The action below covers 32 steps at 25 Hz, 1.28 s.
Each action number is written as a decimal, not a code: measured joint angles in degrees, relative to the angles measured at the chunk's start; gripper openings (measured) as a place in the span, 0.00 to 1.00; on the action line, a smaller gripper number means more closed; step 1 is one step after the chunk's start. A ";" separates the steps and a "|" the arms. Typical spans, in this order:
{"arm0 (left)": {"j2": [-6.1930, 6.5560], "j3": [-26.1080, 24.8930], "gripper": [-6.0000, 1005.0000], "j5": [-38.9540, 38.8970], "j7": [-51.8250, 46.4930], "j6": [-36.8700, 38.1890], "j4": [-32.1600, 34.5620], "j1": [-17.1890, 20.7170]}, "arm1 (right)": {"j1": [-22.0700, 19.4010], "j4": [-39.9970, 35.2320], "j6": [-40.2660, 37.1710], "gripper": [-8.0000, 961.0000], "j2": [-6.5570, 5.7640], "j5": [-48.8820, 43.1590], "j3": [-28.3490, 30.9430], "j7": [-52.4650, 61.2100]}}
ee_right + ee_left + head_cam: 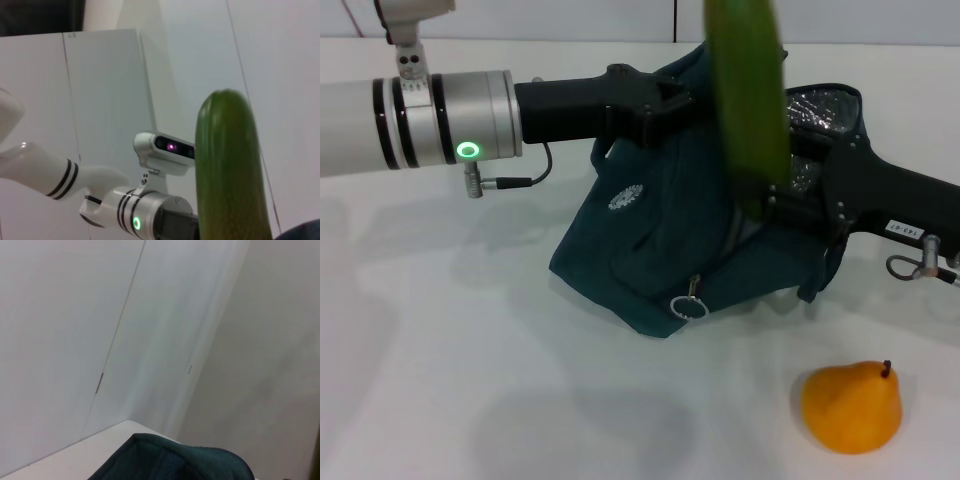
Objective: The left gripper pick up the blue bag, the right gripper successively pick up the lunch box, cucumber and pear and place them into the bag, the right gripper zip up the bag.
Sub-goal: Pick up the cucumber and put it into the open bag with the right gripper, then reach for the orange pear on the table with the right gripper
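The blue bag (660, 230) sits tilted on the white table, its mouth open and silver foil lining (820, 110) showing at the back right. My left gripper (665, 100) is shut on the bag's upper rim and holds it up. My right gripper (767, 198) is shut on the lower end of the cucumber (750, 90), which stands upright over the bag's opening. The cucumber also shows in the right wrist view (230, 170). The pear (850, 405) lies on the table at the front right. The lunch box is out of view. The bag's fabric shows in the left wrist view (170, 460).
The zipper's metal ring pull (688, 305) hangs at the bag's front corner. The white table (470, 380) stretches out in front and to the left. The left arm's green light (135, 222) and the left wrist camera (165, 150) show in the right wrist view.
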 joint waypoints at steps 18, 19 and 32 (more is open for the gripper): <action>-0.03 0.00 0.05 -0.01 -0.43 0.03 -0.01 0.18 | -7.73 -5.90 -6.52 0.76 -0.78 5.83 0.46 -1.68; -0.02 0.00 0.05 -0.01 -0.43 0.05 0.00 0.24 | -8.98 -7.55 -7.33 0.76 -0.96 5.54 0.27 -0.88; 0.02 0.00 0.05 -0.01 -0.30 0.03 0.00 0.78 | -21.85 -17.04 -10.36 0.76 -4.35 -13.13 -0.02 3.08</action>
